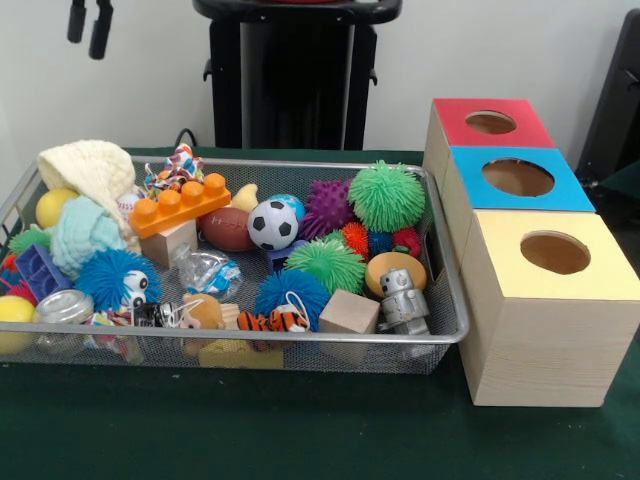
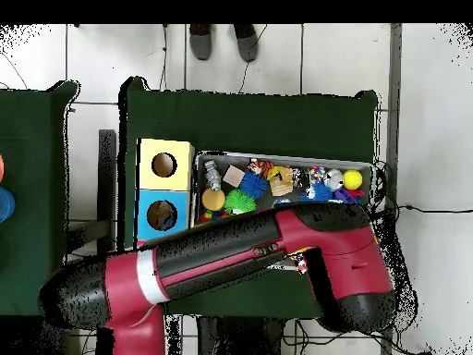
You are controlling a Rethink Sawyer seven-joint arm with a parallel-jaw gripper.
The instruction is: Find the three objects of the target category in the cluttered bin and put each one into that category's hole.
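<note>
A: What's cut off or hidden?
B: The gripper [image 1: 88,27] – only two dark finger tips at the top-left edge of the front view, hanging apart with a narrow gap, nothing between them. From overhead the red arm [image 2: 231,259] lies across the near half of the wire bin [image 2: 286,157] and covers the red box entirely.

A: Target things?
B: Can't tell which category is meant. The bin [image 1: 445,330] sits left of the boxes, well apart from the gripper. Spiky balls are plenty: green one [image 1: 386,196] at far right, purple one [image 1: 328,206] just left of it, another green [image 1: 326,264] nearer, blue one [image 1: 290,293] near the front rim, a blue fuzzy one with eyes [image 1: 114,279] at left.

A: What else is in there?
B: Soccer ball [image 1: 272,225] mid-bin, brown football [image 1: 227,229] touching its left side, orange brick [image 1: 180,205] on a wood block, second wood block [image 1: 349,312] at front, grey robot figure [image 1: 402,300] beside it. Cream knit piece [image 1: 90,168] far left, yellow ball [image 1: 14,310] at the left edge. Small stuff underneath – prob. more toys, too tangled to name.

A: Boxes?
B: Three in a row, right of the bin, each w/ a round hole on top: red box [image 1: 490,122] farthest, blue box [image 1: 518,178] mid, yellow box [image 1: 555,255] nearest. Holes look dark inside; contents not visible.
</note>
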